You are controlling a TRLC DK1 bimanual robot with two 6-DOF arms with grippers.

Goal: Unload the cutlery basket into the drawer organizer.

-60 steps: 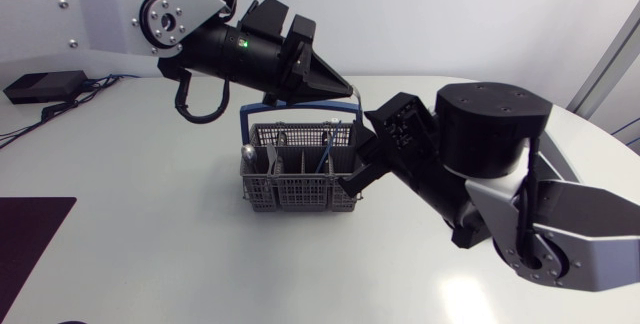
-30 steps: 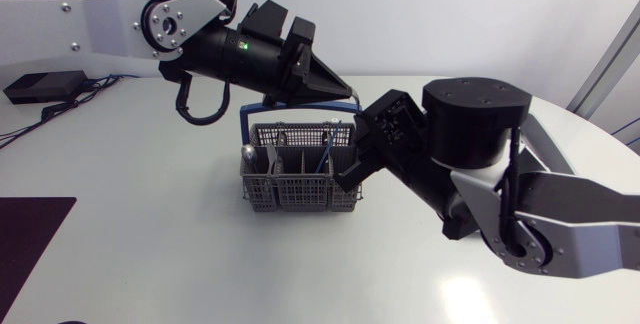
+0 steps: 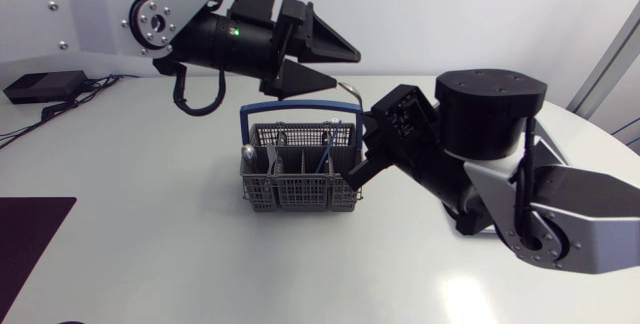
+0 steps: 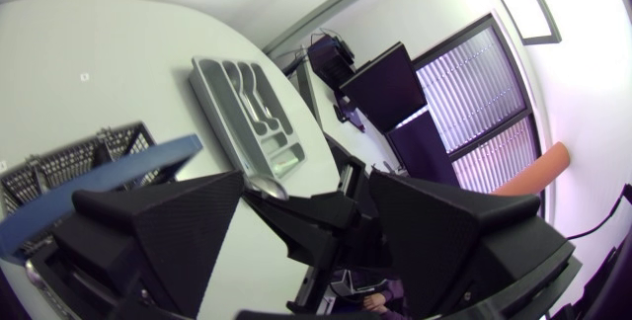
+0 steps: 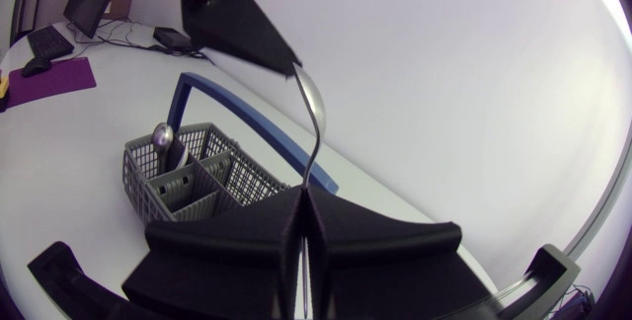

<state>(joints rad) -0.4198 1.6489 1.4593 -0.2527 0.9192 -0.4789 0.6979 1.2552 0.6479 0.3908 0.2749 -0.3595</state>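
A grey cutlery basket (image 3: 300,172) with a blue handle (image 3: 300,108) stands mid-table; a round-bowled spoon (image 3: 245,151) and other cutlery stand in it. Over its right end my right gripper (image 3: 366,116) is shut on the handle of a silver spoon (image 3: 350,89), whose bowl (image 5: 308,98) points up. My left gripper (image 3: 342,69) hangs open just above, its fingers (image 4: 168,221) spread to either side of the spoon's bowl (image 4: 265,187) without touching it. The grey drawer organizer (image 4: 247,113) lies right of the basket (image 4: 59,167) near the table's edge, seen only in the left wrist view.
A black box (image 3: 45,86) with cables sits at the back left of the table. A dark mat (image 3: 25,234) lies at the front left edge. My right arm's bulky joint (image 3: 490,114) stands right of the basket.
My left gripper has opened and let go of the spoon, lifting slightly. My right gripper has shut on the spoon's handle and now holds it alone.
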